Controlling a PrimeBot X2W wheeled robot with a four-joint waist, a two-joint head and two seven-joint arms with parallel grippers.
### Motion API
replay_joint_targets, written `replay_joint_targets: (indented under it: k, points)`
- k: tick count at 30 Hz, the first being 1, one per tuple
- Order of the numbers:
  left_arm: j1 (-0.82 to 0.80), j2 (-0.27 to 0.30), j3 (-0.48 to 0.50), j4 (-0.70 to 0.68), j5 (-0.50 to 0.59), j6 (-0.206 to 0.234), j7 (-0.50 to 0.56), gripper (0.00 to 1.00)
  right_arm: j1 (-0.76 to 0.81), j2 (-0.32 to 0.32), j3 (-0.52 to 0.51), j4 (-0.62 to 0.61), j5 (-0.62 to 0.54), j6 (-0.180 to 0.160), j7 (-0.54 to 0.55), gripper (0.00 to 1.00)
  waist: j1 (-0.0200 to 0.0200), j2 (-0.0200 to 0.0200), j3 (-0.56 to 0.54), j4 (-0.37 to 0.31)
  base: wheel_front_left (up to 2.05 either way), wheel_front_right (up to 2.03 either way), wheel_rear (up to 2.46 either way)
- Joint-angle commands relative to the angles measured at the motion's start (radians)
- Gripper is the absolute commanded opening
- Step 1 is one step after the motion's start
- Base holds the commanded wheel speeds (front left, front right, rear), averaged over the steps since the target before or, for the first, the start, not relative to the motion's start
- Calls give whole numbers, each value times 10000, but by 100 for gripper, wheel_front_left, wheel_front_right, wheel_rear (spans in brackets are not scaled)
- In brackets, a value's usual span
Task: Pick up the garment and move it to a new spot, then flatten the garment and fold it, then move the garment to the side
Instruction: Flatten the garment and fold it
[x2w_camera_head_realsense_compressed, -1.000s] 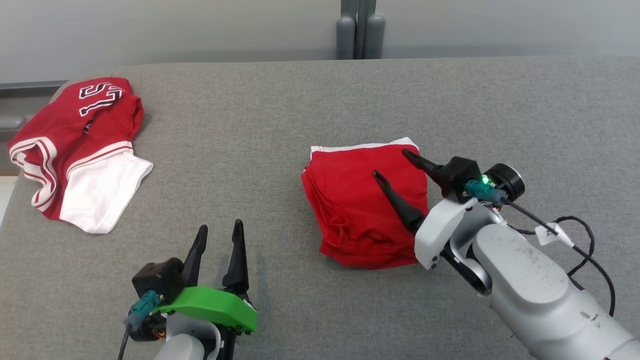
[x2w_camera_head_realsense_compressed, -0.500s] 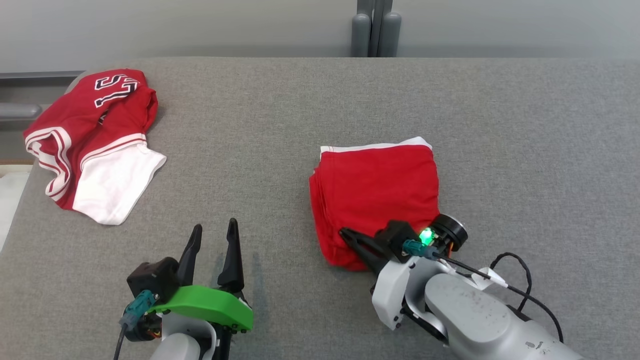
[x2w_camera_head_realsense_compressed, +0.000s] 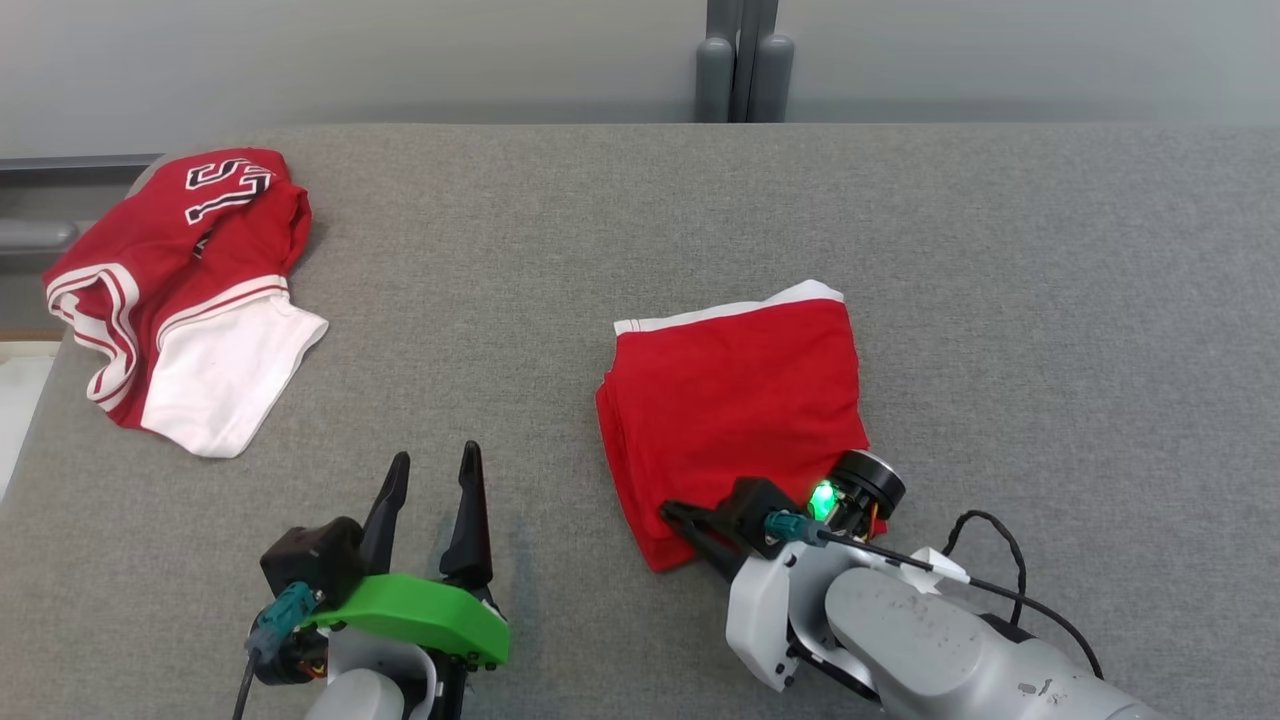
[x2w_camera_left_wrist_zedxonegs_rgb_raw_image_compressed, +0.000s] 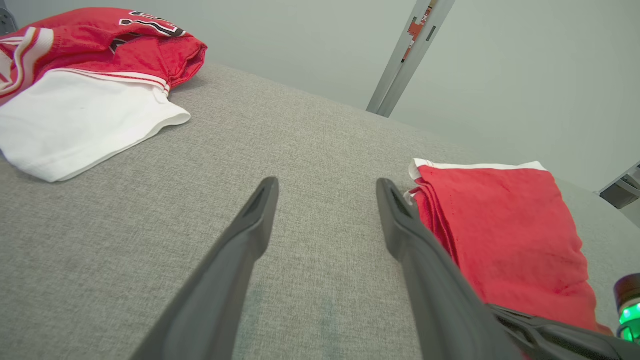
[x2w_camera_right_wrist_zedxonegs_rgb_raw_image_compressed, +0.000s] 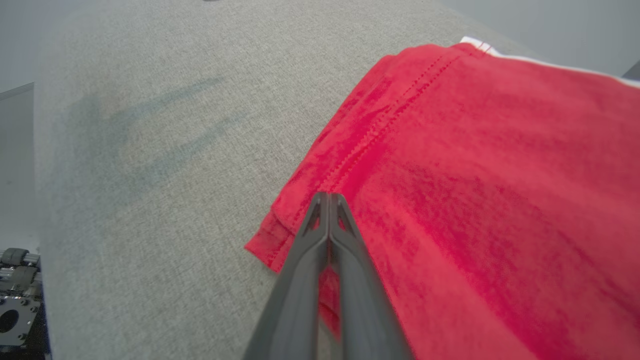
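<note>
Fingers of the right gripper (x2w_camera_head_realsense_compressed: 668, 512) are pressed together on the near left corner of the folded red garment (x2w_camera_head_realsense_compressed: 735, 400). The right wrist view brings this close: the two dark tips of the right gripper (x2w_camera_right_wrist_zedxonegs_rgb_raw_image_compressed: 327, 196) meet over the folded red garment (x2w_camera_right_wrist_zedxonegs_rgb_raw_image_compressed: 475, 175) just inside its stitched hem, and red cloth shows in the thin slit between them. From the head view the same fingers lie low across that corner, with a green light glowing on the wrist behind them.

The garment rests as a flat, slightly skewed rectangle near the middle of the grey surface (x2w_camera_head_realsense_compressed: 1000, 250), a white band along its far edge. In the left wrist view, the stacked layers show at the left side of the folded red garment (x2w_camera_left_wrist_zedxonegs_rgb_raw_image_compressed: 505, 235), which the head view flattens into thin lines.

The left gripper (x2w_camera_head_realsense_compressed: 435, 455) hovers to the garment's left, apart from it, its fingers spread wide and holding nothing. From its own camera, the left gripper (x2w_camera_left_wrist_zedxonegs_rgb_raw_image_compressed: 326, 184) frames bare surface.

A red and white jersey (x2w_camera_head_realsense_compressed: 180, 290) lies crumpled at the far left corner, well apart from both grippers. Its black-and-white lettering shows in the head view, and the left wrist view catches the white panel of the red and white jersey (x2w_camera_left_wrist_zedxonegs_rgb_raw_image_compressed: 85, 115).
</note>
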Motion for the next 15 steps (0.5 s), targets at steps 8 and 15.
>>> replay_joint_targets:
  k: [8,15]
  points:
    - [-5,86,62,-45,66,-60,-3,100,-48,-77,-188,-704,-13,-13,-52,100,0,0,-98,-252,0,0,0]
    - [-225,84,189,-238,439,-165,-3,100,546,-394,-2321,-1671,-256,-13,-55,100,0,0,-365,-465,0,0,0]
